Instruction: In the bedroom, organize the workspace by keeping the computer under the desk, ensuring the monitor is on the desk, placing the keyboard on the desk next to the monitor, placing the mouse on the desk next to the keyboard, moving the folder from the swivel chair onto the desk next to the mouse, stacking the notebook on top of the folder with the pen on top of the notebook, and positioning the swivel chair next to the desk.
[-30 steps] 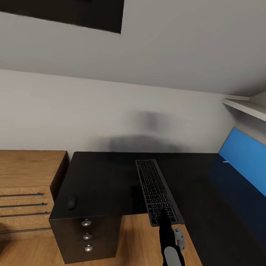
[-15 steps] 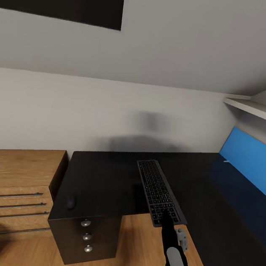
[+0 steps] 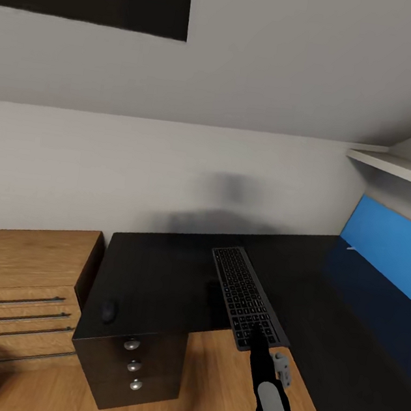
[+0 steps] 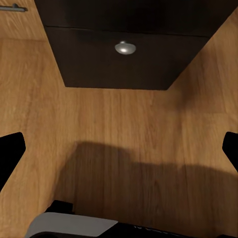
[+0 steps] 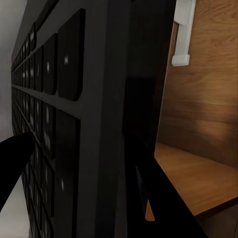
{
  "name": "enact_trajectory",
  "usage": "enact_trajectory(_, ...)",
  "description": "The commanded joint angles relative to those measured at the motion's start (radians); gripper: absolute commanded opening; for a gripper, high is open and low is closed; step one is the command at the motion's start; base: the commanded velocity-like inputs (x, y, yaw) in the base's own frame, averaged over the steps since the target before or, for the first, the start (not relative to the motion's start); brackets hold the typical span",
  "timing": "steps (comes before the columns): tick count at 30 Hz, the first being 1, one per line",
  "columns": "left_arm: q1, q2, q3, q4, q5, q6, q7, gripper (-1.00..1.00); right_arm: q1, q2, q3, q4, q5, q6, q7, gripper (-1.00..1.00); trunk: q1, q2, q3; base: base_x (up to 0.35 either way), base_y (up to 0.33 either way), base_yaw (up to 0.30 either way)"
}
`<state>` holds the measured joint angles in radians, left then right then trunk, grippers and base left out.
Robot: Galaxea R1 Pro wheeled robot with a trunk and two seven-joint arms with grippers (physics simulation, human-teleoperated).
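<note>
- One arm of mine, the right, reaches up from the lower edge of the head view, forearm slanting forward to the keyboard's near end.
- My right gripper (image 3: 256, 332) pinches the keyboard (image 3: 244, 296) at that near end; in the right wrist view one finger (image 5: 15, 153) lies over the keys and the other under the frame.
- Keyboard is held lengthwise above the desk (image 3: 162, 278), its near end jutting past the desk edge over the wood floor (image 3: 217, 392).
- Mouse (image 3: 108, 311) sits near the desk's left front corner, well apart from the keyboard.
- Large blue panel shows at the right, leaning against the wall under a white shelf (image 3: 402, 170).
- My left gripper (image 4: 119, 148) is spread, its dark fingertips (image 4: 10, 153) wide apart over bare floor, facing a black drawer unit (image 4: 124, 64) with a round knob (image 4: 125, 47).
</note>
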<state>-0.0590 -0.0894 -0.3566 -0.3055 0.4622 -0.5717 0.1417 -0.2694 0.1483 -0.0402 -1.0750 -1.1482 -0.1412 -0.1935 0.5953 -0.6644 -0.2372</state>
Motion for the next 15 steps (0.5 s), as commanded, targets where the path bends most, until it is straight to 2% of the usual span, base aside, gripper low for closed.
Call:
enact_trajectory(1, -0.001, 0.0, -0.009, 0.0, 0.003, -0.004, 0.009, 1.0, -0.001, 0.0, 0.0, -0.001, -0.012, -0.004, 0.002, -1.0, 0.004, -0.009, -0.005, 0.0, 0.0, 0.0)
enact_trajectory(15, -0.001, 0.002, -0.009, 0.0, 0.003, -0.004, 0.009, 1.0, -0.001, 0.001, 0.003, -0.003, -0.012, -0.006, 0.0, -1.0, 0.058, -0.107, -0.049, 0.0, 0.0, 0.0)
